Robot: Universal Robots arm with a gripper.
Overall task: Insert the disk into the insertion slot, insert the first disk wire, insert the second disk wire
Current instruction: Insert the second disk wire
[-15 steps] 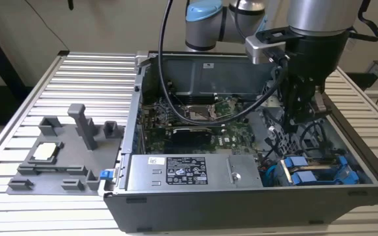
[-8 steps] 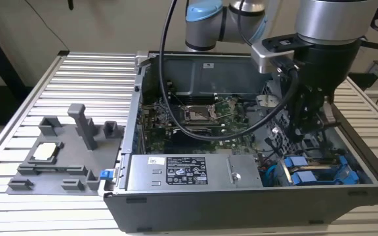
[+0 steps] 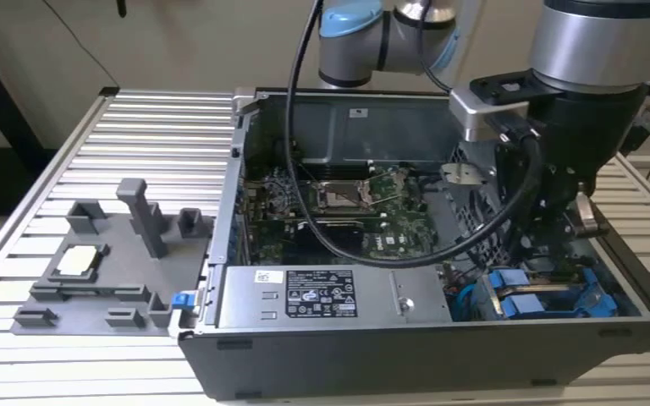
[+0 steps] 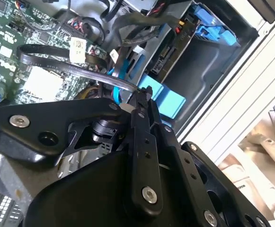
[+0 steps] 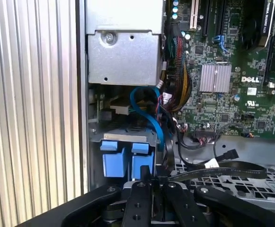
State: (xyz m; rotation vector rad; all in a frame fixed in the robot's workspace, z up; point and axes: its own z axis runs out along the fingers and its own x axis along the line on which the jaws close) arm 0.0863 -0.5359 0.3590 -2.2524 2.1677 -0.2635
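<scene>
My gripper (image 4: 142,94) reaches into the open computer case and is shut on a flat black disk wire (image 4: 75,68). The wire arcs from the fingertips back over the motherboard; the first wrist view shows the same wire (image 5: 232,166) leaving the gripper (image 5: 152,178). Just beyond the fingertips are the bright blue carrier tabs of the disk (image 5: 127,161), also in the second wrist view (image 4: 168,100). The disk (image 3: 525,298) sits in the insertion slot (image 3: 619,317) of the grey cage at the case's corner on the exterior view's right. Its silver body is partly hidden.
The arm (image 3: 585,127) fills that side of the case. The motherboard (image 3: 348,211) lies in the middle and the grey power-supply box (image 3: 325,296) along the front. A loose blue cable (image 5: 149,116) loops near the tabs. A grey fixture plate (image 3: 111,262) rests on the slatted table.
</scene>
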